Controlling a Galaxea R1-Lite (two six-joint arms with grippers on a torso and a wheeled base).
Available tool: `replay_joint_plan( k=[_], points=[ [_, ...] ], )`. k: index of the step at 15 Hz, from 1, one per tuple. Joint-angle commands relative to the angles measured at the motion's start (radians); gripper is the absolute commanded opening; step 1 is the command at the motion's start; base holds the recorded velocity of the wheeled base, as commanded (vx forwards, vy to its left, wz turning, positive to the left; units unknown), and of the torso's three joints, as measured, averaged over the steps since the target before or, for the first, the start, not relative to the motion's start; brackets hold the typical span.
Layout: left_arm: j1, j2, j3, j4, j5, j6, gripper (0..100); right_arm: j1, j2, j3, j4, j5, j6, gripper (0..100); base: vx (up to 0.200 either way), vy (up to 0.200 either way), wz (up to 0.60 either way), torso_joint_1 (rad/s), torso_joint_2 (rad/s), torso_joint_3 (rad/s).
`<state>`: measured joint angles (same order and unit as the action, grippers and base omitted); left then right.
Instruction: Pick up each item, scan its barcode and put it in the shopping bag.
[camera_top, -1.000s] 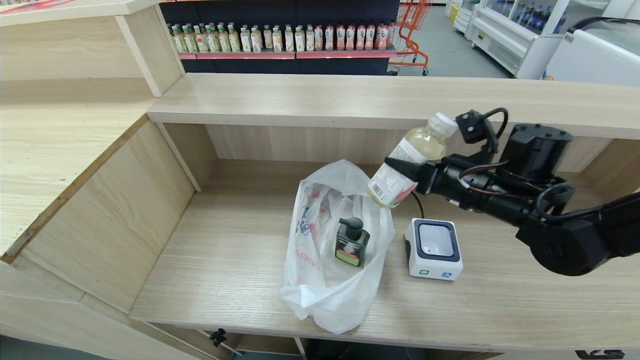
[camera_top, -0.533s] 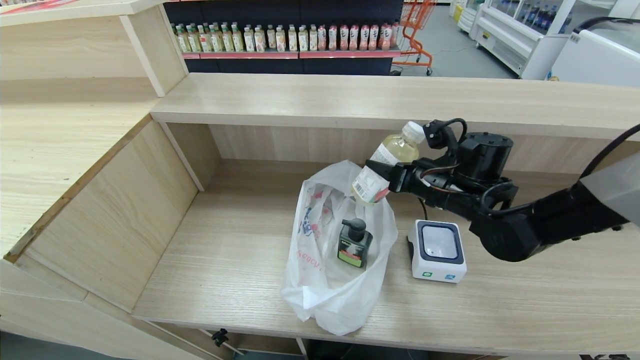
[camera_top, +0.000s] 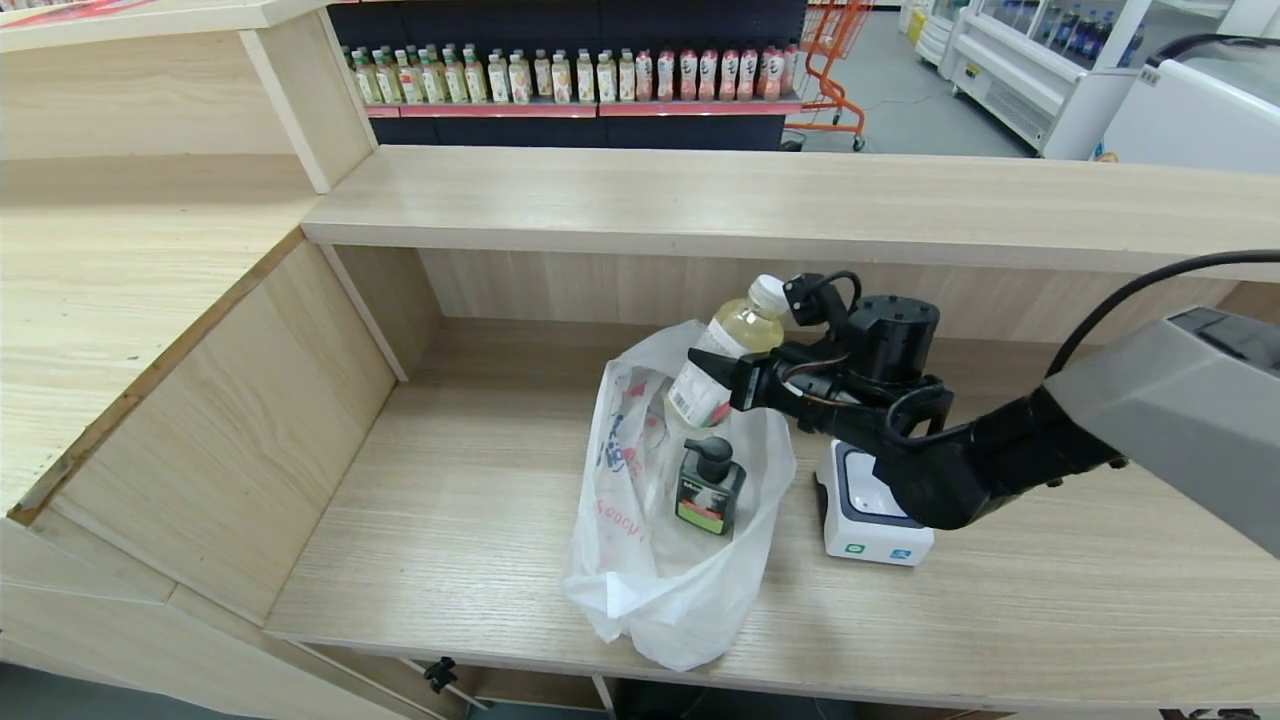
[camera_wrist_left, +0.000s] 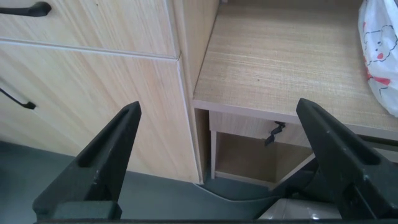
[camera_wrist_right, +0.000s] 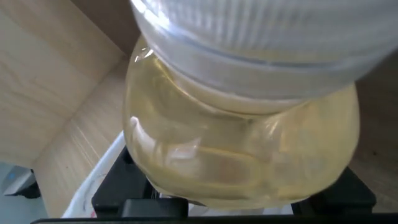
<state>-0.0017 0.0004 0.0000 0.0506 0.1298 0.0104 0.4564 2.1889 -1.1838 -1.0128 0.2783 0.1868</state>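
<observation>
The right pincer (camera_top: 720, 372) clamps a tilted drink bottle (camera_top: 745, 328), its base just over the mouth of the shopping bag (camera_top: 630, 570) below; a dark pump bottle (camera_top: 707, 488) stands inside. The scanner (camera_top: 865, 525) sits under the arm. The left pincer (camera_wrist_left: 219, 109) gapes wide near the counter (camera_wrist_left: 280, 81) edge

My right gripper (camera_top: 722, 376) holds the bottle (camera_top: 728, 345) tilted, its cap toward the back, above the far rim of the shopping bag (camera_top: 640, 570). The bag lies on the counter (camera_top: 470, 500) with its mouth open, and the pump bottle (camera_top: 707, 487) lies in it. The scanner (camera_top: 872, 535) stands just right of the bag, partly under my right arm. My left gripper (camera_wrist_left: 219, 111) hangs spread wide before the counter's front edge, higher than its top.
</observation>
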Motion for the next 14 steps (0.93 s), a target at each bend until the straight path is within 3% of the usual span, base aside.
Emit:
replay_joint_plan(
  k=[1,13,14],
  points=[
    [0.000,0.001,0.000,0.000,0.001,-0.001,100,-0.005,0.054,-0.011,-0.001,0.001,-0.038,0,0.000,0.000,0.00,0.000,0.00,0.000],
    [0.000,0.001,0.000,0.000,0.001,0.000,100,-0.010,0.204,-0.011,-0.158,0.010,-0.280,0,0.000,0.000,0.00,0.000,0.00,0.000],
    [0.000,0.000,0.000,0.000,0.001,0.000,100,-0.008,0.204,-0.010,-0.165,0.010,-0.280,100,0.000,0.000,0.00,0.000,0.00,0.000]
  ],
)
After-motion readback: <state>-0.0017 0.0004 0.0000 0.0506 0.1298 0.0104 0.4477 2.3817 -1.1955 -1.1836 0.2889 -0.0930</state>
